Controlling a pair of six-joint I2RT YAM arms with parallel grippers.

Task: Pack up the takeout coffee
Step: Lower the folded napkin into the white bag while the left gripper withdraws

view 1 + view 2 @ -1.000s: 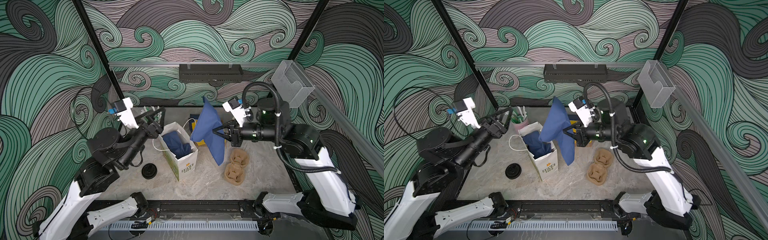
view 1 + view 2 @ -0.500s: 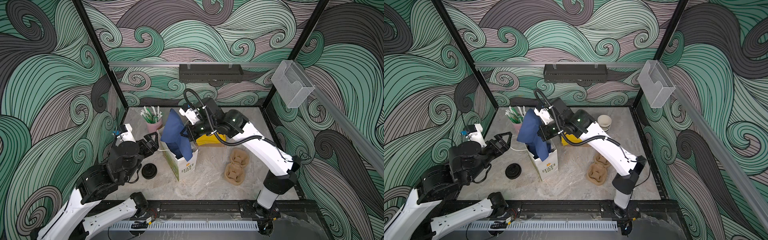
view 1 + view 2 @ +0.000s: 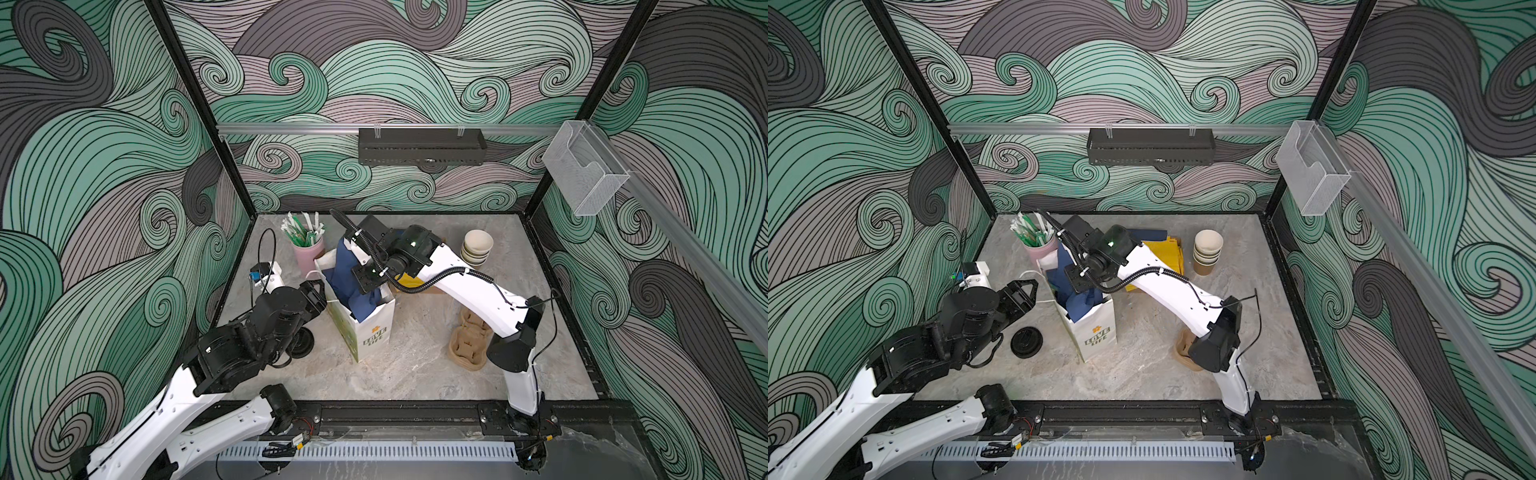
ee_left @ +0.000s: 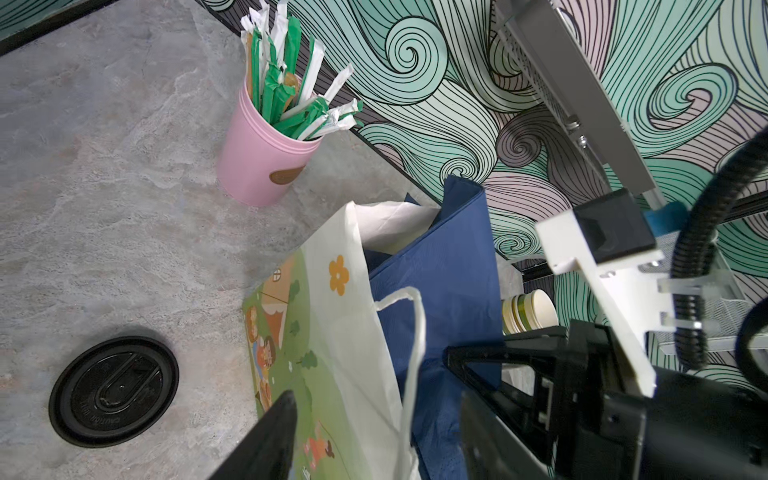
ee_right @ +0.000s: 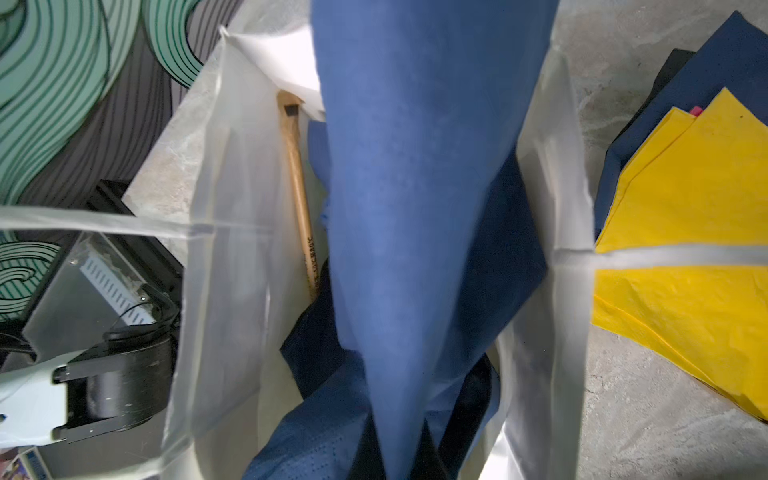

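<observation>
right hand (image 3: 365, 287) lowered blue napkin (image 3: 343, 269) into paper bag (image 3: 371, 333), left hand (image 3: 1030, 296) closer

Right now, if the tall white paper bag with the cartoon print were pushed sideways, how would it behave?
The tall white paper bag would probably tip: it stands upright on a narrow base. Its walls look thin, translucent in the right wrist view, so they would likely buckle. The dark blue paper napkin inside probably adds little weight.

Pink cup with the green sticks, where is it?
In both top views the pink cup stands at the back left of the table, just behind the paper bag.
</observation>
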